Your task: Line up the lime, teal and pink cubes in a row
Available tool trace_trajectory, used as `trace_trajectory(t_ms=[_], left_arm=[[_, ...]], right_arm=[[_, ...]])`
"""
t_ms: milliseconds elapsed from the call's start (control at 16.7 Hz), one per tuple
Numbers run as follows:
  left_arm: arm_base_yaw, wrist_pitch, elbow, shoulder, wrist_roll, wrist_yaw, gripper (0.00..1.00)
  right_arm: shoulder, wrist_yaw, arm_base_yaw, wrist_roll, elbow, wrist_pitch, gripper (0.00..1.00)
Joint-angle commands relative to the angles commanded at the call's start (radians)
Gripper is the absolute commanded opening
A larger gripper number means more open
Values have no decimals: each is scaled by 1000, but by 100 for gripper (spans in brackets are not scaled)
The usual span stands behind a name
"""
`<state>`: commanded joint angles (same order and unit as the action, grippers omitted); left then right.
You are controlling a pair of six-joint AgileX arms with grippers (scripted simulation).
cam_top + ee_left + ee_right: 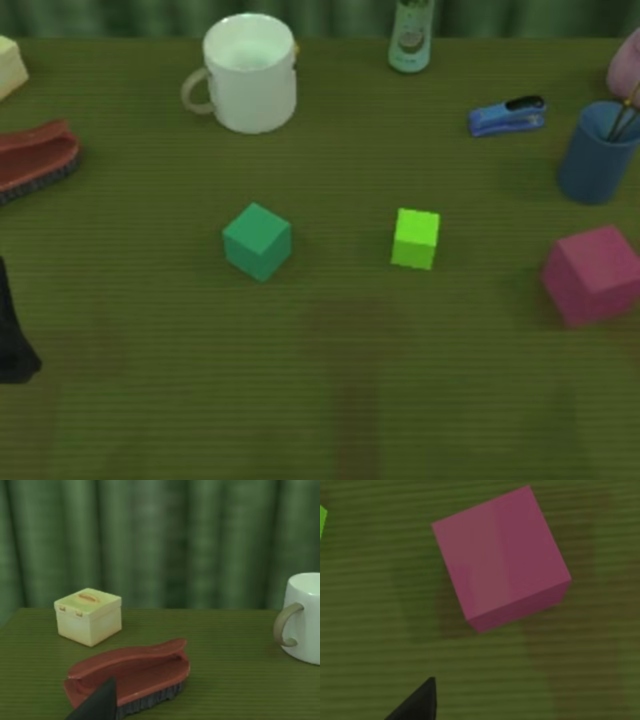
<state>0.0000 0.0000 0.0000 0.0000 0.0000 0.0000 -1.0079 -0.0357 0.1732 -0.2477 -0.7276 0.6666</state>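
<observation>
three cubes sit apart on the green table, no row formed. teal is left of centre, lime right of centre at about the same depth, with a clear gap between them. pink cube lies well to the right near the table's right edge, slightly nearer the camera side than the other two, turned at an angle.

left arm shows only as a dark shape at the left edge of the top view; its wrist camera looks across a red brush, a cream box behind it, and a white mug off to the side. one dark fingertip shows; cannot tell if that pincer is released or clenched.

right arm not seen from above; its wrist camera looks down on the pink cube, untouched, with a sliver of lime at the frame edge. one dark fingertip shows clear of the cube; pincer state can't be told.

back of table: bottle, blue stapler, blue pen cup.
</observation>
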Motion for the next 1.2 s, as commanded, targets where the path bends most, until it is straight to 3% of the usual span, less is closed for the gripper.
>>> trace_trajectory(t_ms=[600,960,1200], left_arm=[[0,0,0,0,0,0,100],[0,0,0,0,0,0,100],[0,0,0,0,0,0,100]], right_arm=[[-1000,12,212,-294,-852,572,100],[-1330,24,304,-425,-1328,705,100],[-1412,30,336,-469,-1498,720,100]])
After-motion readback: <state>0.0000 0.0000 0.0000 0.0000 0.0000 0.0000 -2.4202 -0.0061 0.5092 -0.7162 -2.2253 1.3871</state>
